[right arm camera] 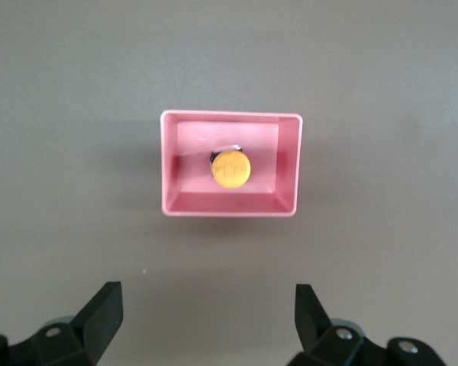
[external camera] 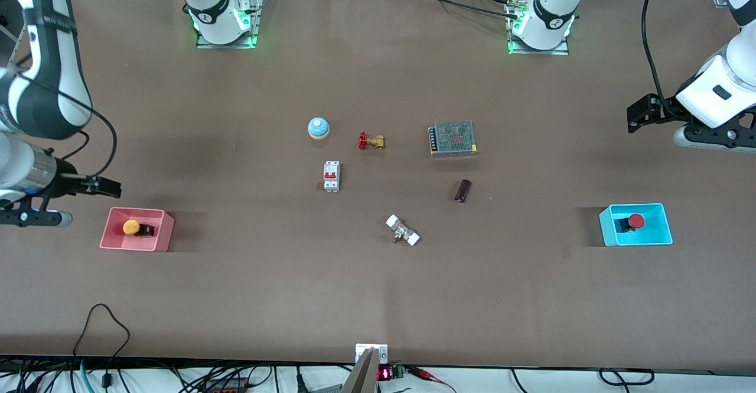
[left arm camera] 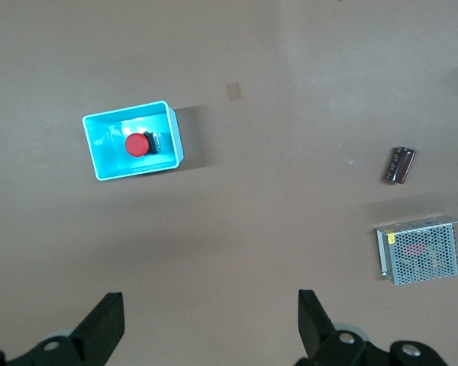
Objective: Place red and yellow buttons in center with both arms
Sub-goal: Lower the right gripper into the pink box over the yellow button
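The yellow button (external camera: 131, 227) lies in a pink bin (external camera: 137, 211) toward the right arm's end of the table; it also shows in the right wrist view (right arm camera: 230, 169). The red button (external camera: 636, 221) lies in a cyan bin (external camera: 638, 207) toward the left arm's end; it also shows in the left wrist view (left arm camera: 137, 144). My right gripper (external camera: 109, 188) (right arm camera: 208, 297) is open and empty, up in the air beside the pink bin (right arm camera: 288, 164). My left gripper (external camera: 635, 115) (left arm camera: 211, 305) is open and empty, high over the table beside the cyan bin (left arm camera: 174, 137).
Around the middle of the table lie a blue-and-white dome (external camera: 318, 127), a red-handled brass valve (external camera: 371, 141), a white circuit breaker (external camera: 331, 176), a mesh-covered power supply (external camera: 452, 138), a dark cylinder (external camera: 463, 191) and a white-ended fitting (external camera: 403, 230).
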Robot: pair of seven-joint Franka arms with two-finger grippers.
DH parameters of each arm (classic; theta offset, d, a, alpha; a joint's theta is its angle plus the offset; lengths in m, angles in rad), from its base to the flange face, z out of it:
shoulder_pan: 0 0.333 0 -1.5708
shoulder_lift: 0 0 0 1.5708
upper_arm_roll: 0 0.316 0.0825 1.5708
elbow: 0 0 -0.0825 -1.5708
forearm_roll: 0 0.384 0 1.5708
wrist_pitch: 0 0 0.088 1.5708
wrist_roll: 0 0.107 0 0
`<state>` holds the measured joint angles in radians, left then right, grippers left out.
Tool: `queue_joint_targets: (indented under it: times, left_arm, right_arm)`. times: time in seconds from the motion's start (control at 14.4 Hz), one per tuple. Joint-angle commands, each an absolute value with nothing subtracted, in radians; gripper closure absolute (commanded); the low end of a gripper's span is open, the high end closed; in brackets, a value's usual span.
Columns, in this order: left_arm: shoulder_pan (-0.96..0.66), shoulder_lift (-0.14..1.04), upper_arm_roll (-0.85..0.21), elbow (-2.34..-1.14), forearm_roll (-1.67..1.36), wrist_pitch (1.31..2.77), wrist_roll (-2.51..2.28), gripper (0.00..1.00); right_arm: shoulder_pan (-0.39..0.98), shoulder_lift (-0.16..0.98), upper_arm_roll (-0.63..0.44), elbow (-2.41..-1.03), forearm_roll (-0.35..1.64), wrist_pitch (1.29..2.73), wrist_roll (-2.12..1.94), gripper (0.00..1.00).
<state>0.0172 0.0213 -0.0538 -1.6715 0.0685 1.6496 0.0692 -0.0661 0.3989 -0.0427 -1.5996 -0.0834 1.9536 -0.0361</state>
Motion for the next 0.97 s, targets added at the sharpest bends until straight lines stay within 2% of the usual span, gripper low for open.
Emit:
queue_joint_targets:
  times: [0.0,0.28,0.49,0.7,0.84,0.91]
  left_arm:
    - [0.025,0.028,-0.055,-1.654,0.052,1.628,0.084,0.0]
    - [0.038,0.058,-0.055,-1.623,0.051,1.626,0.087,0.0]
    - [0.052,0.15,-0.055,-1.543,0.044,1.628,0.084,0.0]
    - [0.066,0.244,-0.055,-1.459,0.057,1.628,0.097,0.0]
    - [0.096,0.291,-0.054,-1.456,0.08,1.644,0.091,0.0]
    - [0.115,0.339,-0.052,-1.456,0.112,1.702,0.089,0.0]
  right_arm:
    - [-0.098,0.454,-0.032,-1.611,-0.097,2.035,-0.044,0.0]
    - [-0.118,0.503,-0.028,-1.654,-0.101,2.172,-0.089,0.0]
    - [-0.126,0.549,-0.028,-1.655,-0.101,2.268,-0.17,0.0]
    - [-0.137,0.566,-0.026,-1.66,-0.101,2.298,-0.187,0.0]
    - [-0.138,0.577,-0.011,-1.66,-0.098,2.318,-0.187,0.0]
    - [-0.143,0.584,-0.005,-1.66,-0.098,2.327,-0.186,0.0]
